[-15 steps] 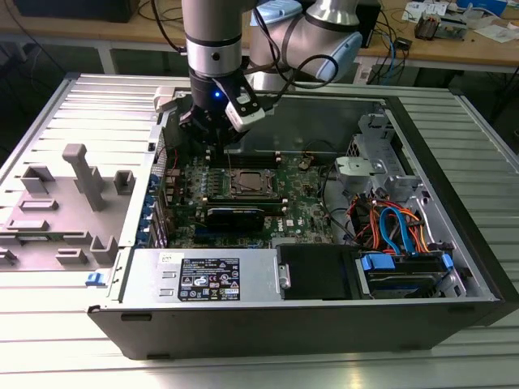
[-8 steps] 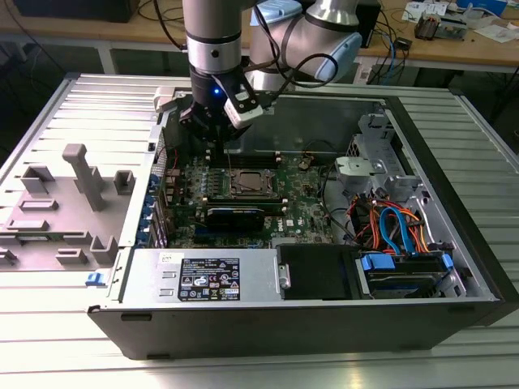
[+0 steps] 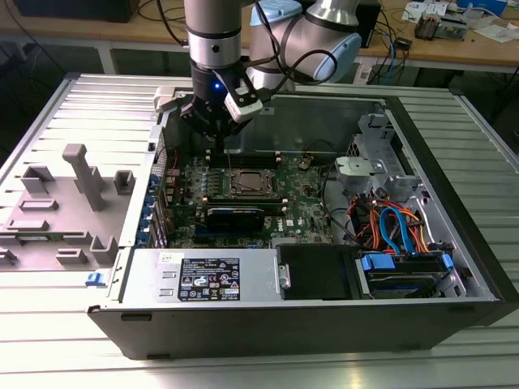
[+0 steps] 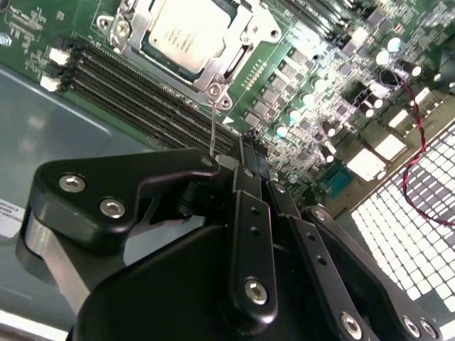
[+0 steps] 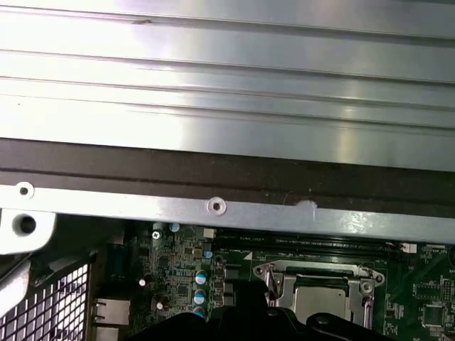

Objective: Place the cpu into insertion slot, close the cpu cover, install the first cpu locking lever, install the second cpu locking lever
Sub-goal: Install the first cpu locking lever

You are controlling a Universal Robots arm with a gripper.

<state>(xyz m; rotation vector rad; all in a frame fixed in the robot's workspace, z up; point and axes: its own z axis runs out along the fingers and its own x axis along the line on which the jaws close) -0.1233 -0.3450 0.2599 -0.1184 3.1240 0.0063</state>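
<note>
The cpu (image 4: 186,27) shows its dull silver top in the insertion slot (image 3: 247,183) on the green motherboard. The cpu cover (image 4: 242,42) lies flat over the slot, the chip showing through its window. A thin wire locking lever (image 4: 212,124) rises from the socket's corner up to the fingertips. My gripper (image 4: 249,142) hangs just behind the socket, fingers together, with the lever's free end against them; I cannot see whether they pinch it. In the exterior view the gripper (image 3: 220,146) sits above the board's rear edge. The first wrist view shows the socket (image 5: 320,291) beyond the dark fingers (image 5: 234,316).
Long black memory slots (image 4: 142,92) run beside the socket. A black graphics card (image 3: 235,215) lies in front of it. The case's rear wall (image 5: 213,206) stands close behind the gripper. A power supply (image 3: 207,279) and a drive cage with cables (image 3: 397,231) fill the front.
</note>
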